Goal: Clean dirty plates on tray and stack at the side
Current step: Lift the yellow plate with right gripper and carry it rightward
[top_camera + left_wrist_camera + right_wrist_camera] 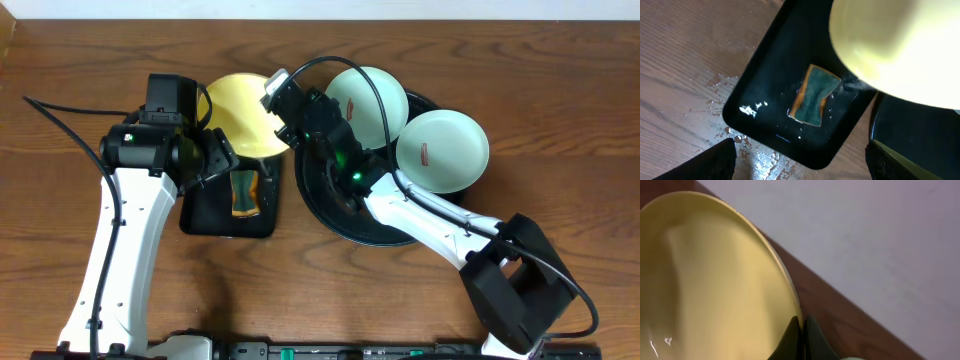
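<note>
My right gripper [281,138] is shut on the rim of the pale yellow plate [240,112], holding it tilted above the table left of the round black tray [350,228]. In the right wrist view the two fingers pinch the plate's [705,280] edge at my right gripper [802,326]. Two mint plates lie on the tray's far side: one [370,100] at the back, one [443,150] to the right with a reddish smear. My left gripper [222,166] hangs open and empty over the small tray, its fingertips [715,162] spread wide beside the yellow plate [890,45].
A small rectangular black tray [205,215] holds a green-and-orange sponge [245,192], seen wet in the left wrist view as the sponge [814,96]. Water droplets [770,160] lie on the wood beside that tray [765,65]. The round tray's rim [910,135] sits close on the right.
</note>
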You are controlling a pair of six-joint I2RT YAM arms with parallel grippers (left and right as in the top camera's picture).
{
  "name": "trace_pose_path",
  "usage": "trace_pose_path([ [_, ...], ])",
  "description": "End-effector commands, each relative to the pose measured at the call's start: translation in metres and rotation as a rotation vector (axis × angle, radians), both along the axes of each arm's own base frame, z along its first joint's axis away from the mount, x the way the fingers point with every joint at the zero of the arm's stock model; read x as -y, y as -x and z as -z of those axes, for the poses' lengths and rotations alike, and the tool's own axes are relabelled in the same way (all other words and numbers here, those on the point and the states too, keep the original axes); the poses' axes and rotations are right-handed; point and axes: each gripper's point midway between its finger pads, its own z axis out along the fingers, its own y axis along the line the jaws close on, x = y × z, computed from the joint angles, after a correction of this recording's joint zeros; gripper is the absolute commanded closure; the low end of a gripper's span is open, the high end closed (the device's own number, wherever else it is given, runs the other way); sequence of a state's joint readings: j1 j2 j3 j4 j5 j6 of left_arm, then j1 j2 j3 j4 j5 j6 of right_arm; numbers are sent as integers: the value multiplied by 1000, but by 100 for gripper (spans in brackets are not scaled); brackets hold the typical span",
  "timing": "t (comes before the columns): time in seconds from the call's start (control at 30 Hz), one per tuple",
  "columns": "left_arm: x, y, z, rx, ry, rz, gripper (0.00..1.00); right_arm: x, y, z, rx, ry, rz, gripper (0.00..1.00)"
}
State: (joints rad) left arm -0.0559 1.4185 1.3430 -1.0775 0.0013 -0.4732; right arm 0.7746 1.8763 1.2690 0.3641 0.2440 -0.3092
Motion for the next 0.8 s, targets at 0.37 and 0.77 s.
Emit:
trace_pose_path([
  [0.37, -1, 1, 1, -7, -4, 5, 16, -3, 0, -29, 188, 148, -12, 99],
  [0.77, -1, 1, 1, -7, -4, 5, 16, -3, 0, -40, 224, 129, 6, 99],
])
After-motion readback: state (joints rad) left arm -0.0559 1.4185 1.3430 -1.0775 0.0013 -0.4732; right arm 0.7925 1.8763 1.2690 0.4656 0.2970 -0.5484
